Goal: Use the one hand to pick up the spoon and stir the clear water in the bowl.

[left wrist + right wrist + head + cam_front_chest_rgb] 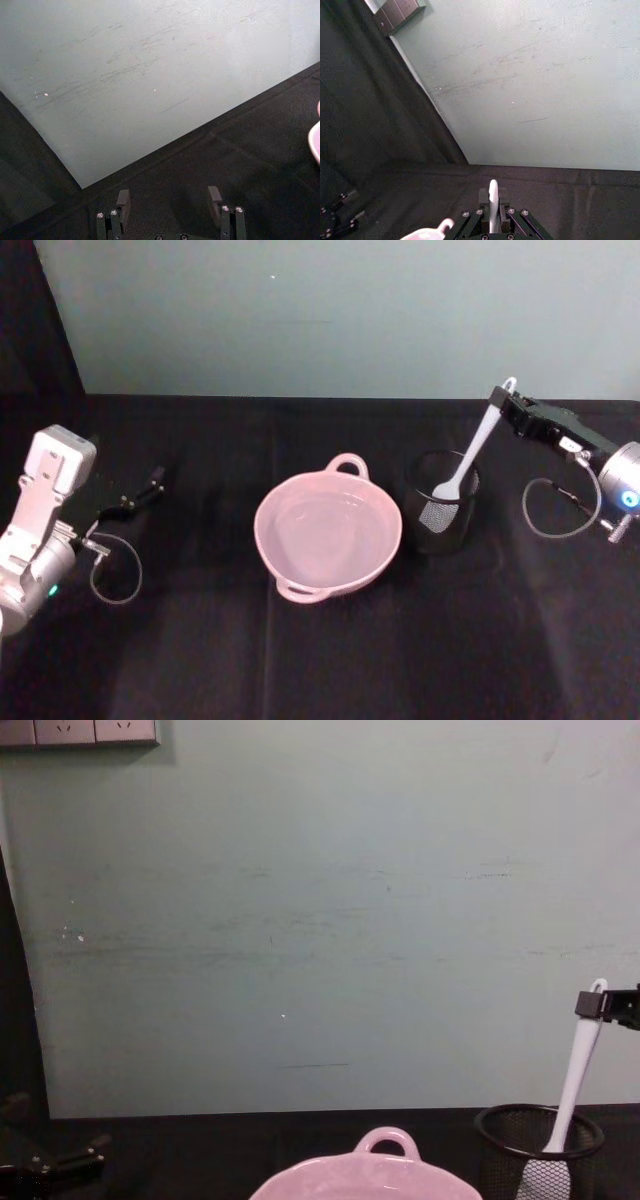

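Note:
The white spoon (472,456) stands tilted in a black wire-mesh cup (443,502), its blade down inside the cup. My right gripper (503,400) is shut on the top of the spoon's handle (588,1020), above and to the right of the cup. In the right wrist view the handle's end (493,202) pokes up between the shut fingers. The pale pink bowl (330,531) holding clear water sits at the table's middle, just left of the cup. My left gripper (170,202) rests open and empty at the far left, well away from the bowl.
A black cloth (320,660) covers the table, and a pale green wall (320,920) rises behind it. Cable loops hang by each wrist (548,508). The bowl's loop handle (348,464) points toward the wall. Open cloth lies in front of the bowl.

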You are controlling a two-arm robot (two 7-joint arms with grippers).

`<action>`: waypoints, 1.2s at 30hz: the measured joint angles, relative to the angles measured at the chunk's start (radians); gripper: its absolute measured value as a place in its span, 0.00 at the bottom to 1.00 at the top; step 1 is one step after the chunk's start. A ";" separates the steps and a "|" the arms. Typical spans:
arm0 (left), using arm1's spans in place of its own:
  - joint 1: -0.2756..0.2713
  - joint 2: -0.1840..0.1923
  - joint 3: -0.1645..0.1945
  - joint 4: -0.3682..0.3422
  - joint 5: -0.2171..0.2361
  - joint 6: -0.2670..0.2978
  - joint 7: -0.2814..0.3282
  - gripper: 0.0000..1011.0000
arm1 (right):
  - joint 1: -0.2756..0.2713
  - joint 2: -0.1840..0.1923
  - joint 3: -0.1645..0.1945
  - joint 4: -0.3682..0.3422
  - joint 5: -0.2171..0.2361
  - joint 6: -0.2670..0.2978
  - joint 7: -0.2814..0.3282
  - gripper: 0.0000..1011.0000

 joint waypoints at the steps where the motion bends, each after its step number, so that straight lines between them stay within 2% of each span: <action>1: 0.000 0.000 0.000 0.000 0.000 0.000 0.000 1.00 | -0.001 0.001 0.000 -0.002 0.003 0.001 0.001 0.11; 9: 0.000 0.000 0.000 0.000 0.000 0.000 0.000 1.00 | -0.002 0.007 -0.015 -0.007 0.033 0.018 0.008 0.11; 15: 0.000 0.000 0.000 0.000 0.000 0.000 0.000 1.00 | 0.002 0.007 -0.029 0.001 0.042 0.021 0.002 0.11; 24: 0.000 0.000 0.000 0.000 0.000 0.000 0.000 1.00 | 0.002 0.007 -0.028 0.000 0.042 0.021 0.003 0.11; 30: 0.000 0.000 0.000 0.000 0.000 0.000 0.000 1.00 | 0.001 0.007 -0.026 -0.001 0.042 0.021 0.003 0.25; 32: 0.000 0.000 0.000 0.000 0.000 0.000 0.000 1.00 | 0.001 0.007 -0.026 -0.001 0.042 0.021 0.004 0.31; 33: 0.000 0.000 0.000 0.000 0.000 0.000 0.000 1.00 | 0.001 0.007 -0.026 -0.001 0.042 0.021 0.004 0.38; 36: 0.000 0.000 0.000 0.000 0.000 0.000 0.000 1.00 | 0.001 0.007 -0.026 -0.001 0.042 0.021 0.004 0.45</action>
